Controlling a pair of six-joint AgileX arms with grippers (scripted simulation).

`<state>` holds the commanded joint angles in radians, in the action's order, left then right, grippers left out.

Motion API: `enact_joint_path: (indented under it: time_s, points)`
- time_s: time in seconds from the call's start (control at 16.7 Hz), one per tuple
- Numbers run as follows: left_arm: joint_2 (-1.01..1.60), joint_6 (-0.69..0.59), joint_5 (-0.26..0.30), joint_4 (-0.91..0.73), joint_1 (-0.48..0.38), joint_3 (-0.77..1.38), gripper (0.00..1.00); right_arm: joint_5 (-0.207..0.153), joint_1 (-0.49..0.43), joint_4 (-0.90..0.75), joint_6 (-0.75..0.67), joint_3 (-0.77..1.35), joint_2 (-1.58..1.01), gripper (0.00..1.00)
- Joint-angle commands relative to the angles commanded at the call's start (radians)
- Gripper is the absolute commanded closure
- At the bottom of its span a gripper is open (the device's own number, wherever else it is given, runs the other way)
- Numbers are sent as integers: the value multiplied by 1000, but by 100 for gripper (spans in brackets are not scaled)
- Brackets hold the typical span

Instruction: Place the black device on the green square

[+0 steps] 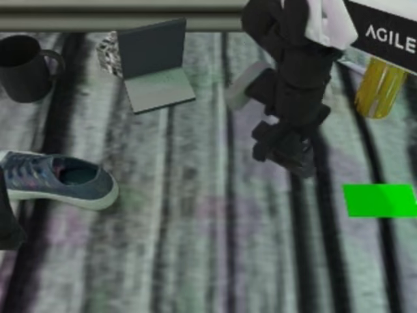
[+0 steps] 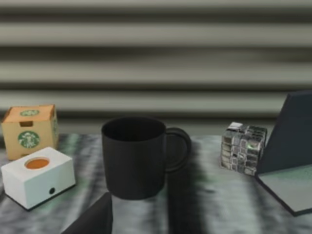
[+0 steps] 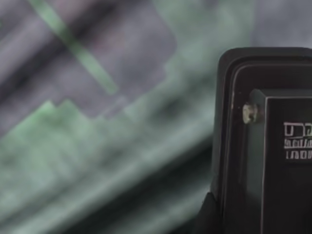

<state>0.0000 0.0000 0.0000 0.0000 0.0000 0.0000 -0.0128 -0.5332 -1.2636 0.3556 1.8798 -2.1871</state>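
From above, the right arm reaches down from the top right corner, and its white casing shows the letters "AGILE", cut off by the picture's edge. The right gripper [image 1: 285,151] hangs over the table a little right of centre, up and to the left of the green square [image 1: 380,199], which lies flat at the right edge and is partly cut off there. The black device [image 1: 294,155] is hard to separate from the dark fingers around it. A yellow bottle [image 1: 378,88] is half hidden behind the arm. A small laptop [image 1: 156,65], a black mug [image 1: 26,66] and a blue sneaker [image 1: 57,179] sit on the left half. Only a dark piece of the left arm shows at the left edge.

The left wrist camera shows the mug [image 2: 136,157] close, a shiny cube [image 2: 243,147], a carton with a green round logo [image 2: 30,129] and a white box [image 2: 38,176]. The left gripper's state cannot be told.

The right wrist camera is filled at one side by the black device [image 3: 265,146], with a small screw and tiny white writing I cannot read. The fingers themselves are hidden, so their grip cannot be confirmed.
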Motion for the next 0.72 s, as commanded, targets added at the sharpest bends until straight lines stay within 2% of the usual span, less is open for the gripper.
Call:
enact_joint_path:
  time_s: [0.18, 0.54, 0.72]
  points:
    - [0, 0, 0, 0, 0, 0, 0, -9, 77, 17, 211, -74, 57, 100]
    - [0, 0, 0, 0, 0, 0, 0, -28, 260, 58, 753, -261, 194, 100]
    - [0, 0, 0, 0, 0, 0, 0, -37, 339, 85, 954, -341, 265, 100]
